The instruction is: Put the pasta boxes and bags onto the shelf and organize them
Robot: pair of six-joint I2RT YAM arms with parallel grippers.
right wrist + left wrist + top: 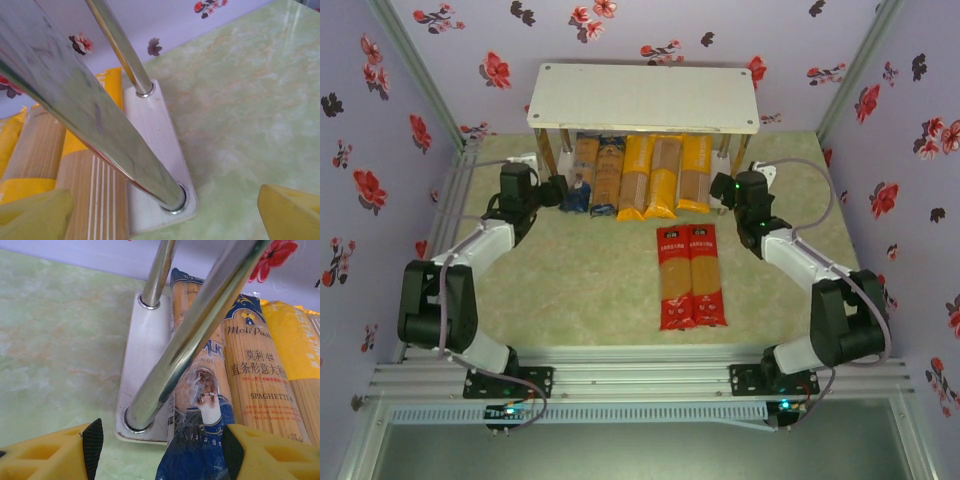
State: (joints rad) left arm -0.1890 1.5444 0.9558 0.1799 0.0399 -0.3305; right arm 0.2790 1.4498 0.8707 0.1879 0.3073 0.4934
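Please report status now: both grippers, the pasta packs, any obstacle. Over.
Left gripper: jaws open at front shelf leg and brown pack end. Right gripper: jaws open at opposite front leg. Two red packs lie on table, unshelved.

Green marbled table (590, 290), white two-tier shelf (642, 98) on it, lower board (145, 355) holding two brown packs (598, 172) beside left gripper (560, 190), three yellow-orange packs (665, 175) beside right gripper (725, 190), two red packs (691, 275) flat on table, nearward of right gripper.
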